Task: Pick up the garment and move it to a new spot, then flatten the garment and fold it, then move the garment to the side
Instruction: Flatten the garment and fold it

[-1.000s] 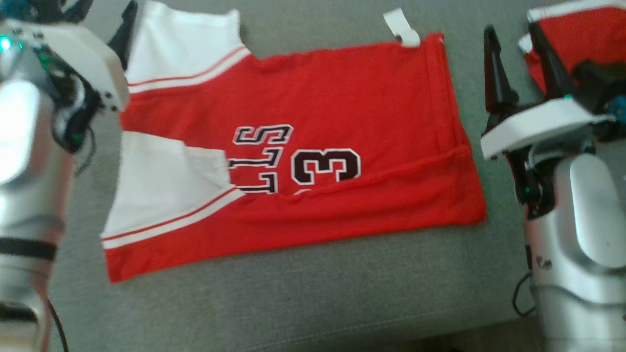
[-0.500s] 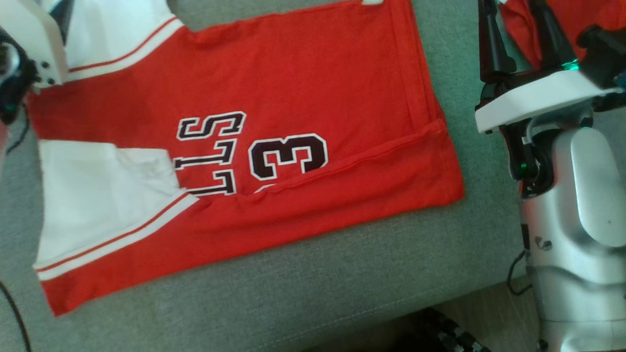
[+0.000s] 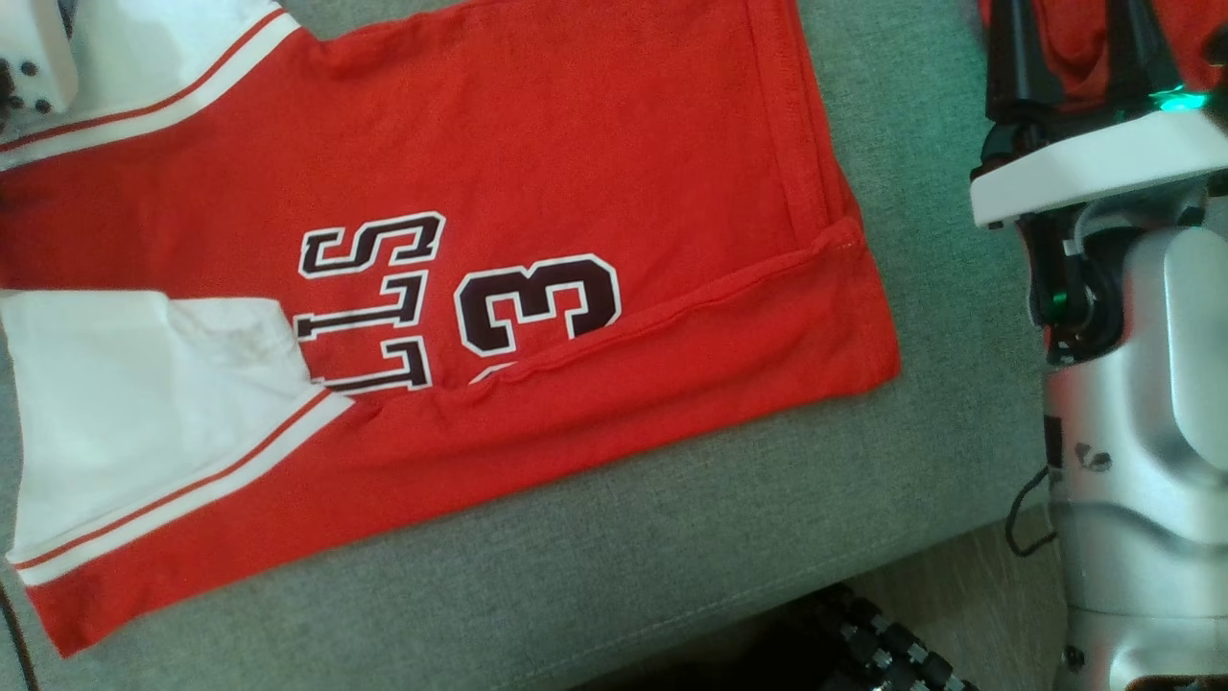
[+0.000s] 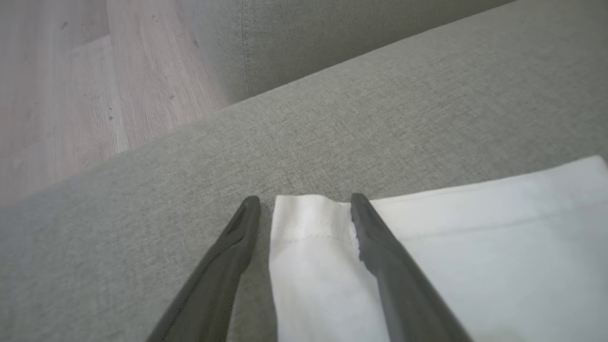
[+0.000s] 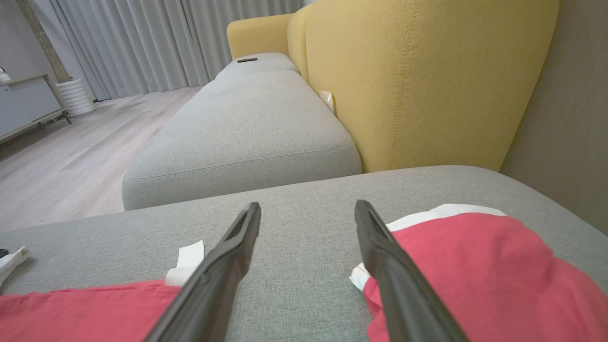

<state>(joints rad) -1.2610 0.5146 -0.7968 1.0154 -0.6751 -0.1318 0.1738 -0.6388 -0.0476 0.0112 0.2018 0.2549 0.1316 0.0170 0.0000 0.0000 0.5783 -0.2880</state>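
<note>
The red and white jersey (image 3: 537,192) lies spread on the grey cushion (image 3: 672,576), with one long side folded over near the cushion's front edge. The left gripper (image 4: 305,199) is open above the cushion, with the jersey's white corner between its fingers. The right gripper (image 5: 308,205) is also open and holds nothing. It is over bare cushion between the jersey and another red garment (image 5: 475,266).

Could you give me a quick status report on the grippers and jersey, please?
Left gripper open at jersey corner. Right gripper open, empty. Jersey flat, near edge folded over. Second red garment beside right gripper.
</note>
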